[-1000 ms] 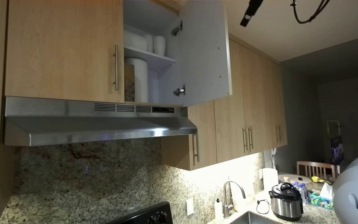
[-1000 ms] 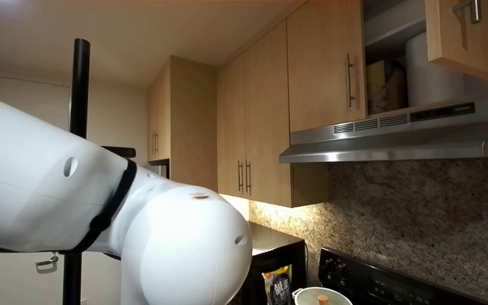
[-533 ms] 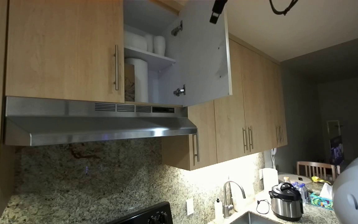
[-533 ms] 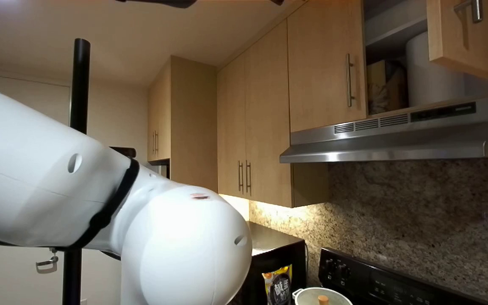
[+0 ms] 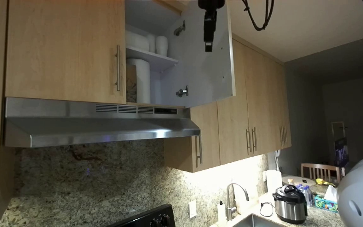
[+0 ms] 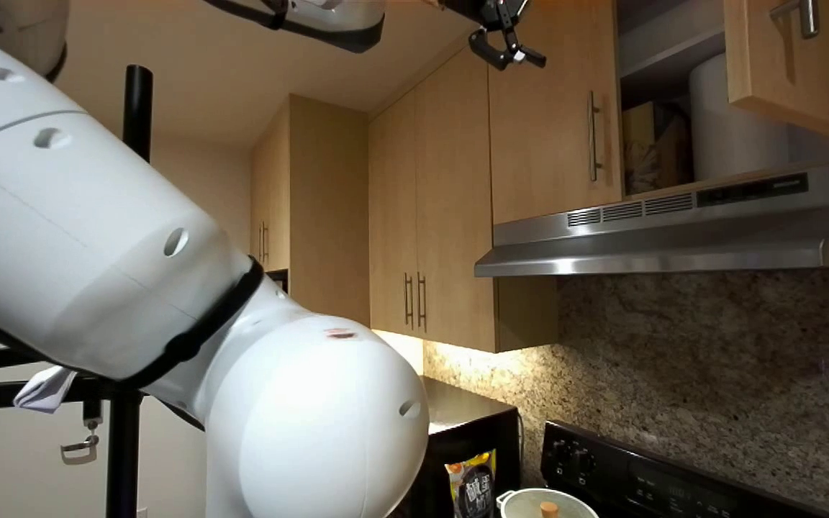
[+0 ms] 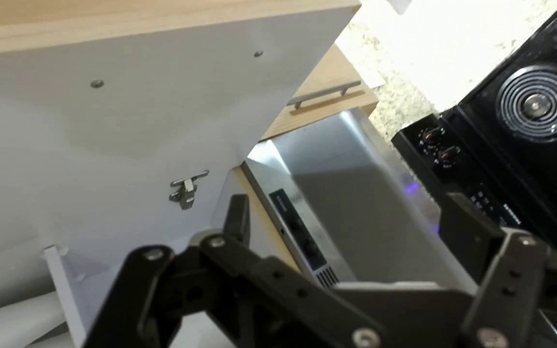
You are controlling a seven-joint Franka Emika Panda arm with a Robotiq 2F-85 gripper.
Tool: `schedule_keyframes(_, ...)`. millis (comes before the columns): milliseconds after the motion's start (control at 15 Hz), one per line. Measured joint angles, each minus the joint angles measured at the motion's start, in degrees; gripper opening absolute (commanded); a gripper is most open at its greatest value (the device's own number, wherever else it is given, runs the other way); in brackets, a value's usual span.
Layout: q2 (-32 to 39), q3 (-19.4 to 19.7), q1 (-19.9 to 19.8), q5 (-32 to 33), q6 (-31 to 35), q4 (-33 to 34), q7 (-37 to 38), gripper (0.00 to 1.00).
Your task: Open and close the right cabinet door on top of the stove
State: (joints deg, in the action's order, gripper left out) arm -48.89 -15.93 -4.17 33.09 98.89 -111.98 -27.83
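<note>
At the gripper (image 7: 351,224), jaws stand spread, holding nothing. To one side of them hangs the open door (image 7: 138,121), pale inside showing; clearance is hard to judge. Pressing there could force it wider, not closed. Farther, past the jaws: hood (image 7: 356,203), then stove (image 7: 525,164).

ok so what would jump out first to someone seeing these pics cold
Probably the white robot arm dominating the left half of an exterior view. Next, the right cabinet door, standing wide open above the range hood, its pale inside showing. In the wrist view, the open gripper spreads across the bottom, the black stove at right.
</note>
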Motion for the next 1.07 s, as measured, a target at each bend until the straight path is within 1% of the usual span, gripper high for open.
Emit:
schedule_keyframes(200, 3.06, -0.7, 1.03, 1.99, -8.27, 2.88, 0.02, 1.0)
schedule_keyframes(333, 4.8, -0.68, 2.85, 3.19, -12.8, 4.28, 0.02, 1.0)
schedule_keyframes(533, 7.46, 0.18, 6.33, 3.66, -16.71, 6.29, 0.02, 1.0)
schedule_keyframes(600, 8.59, 1.63, 7.21, 4.47, -15.89, 7.0, 0.02, 1.0)
schedule_keyframes(667, 10.21, 4.05, 7.68, 5.84, -13.87, 7.82, 0.02, 1.0)
schedule_keyframes(867, 15.82, 11.75, 7.57, 10.55, -5.89, 10.25, 0.02, 1.0)
schedule_keyframes(933, 18.06, 14.06, 7.4, 11.12, -3.96, 11.37, 0.02, 1.0)
schedule_keyframes(1067, 22.15, 16.75, 7.23, 11.21, -1.9, 13.98, 0.02, 1.0)
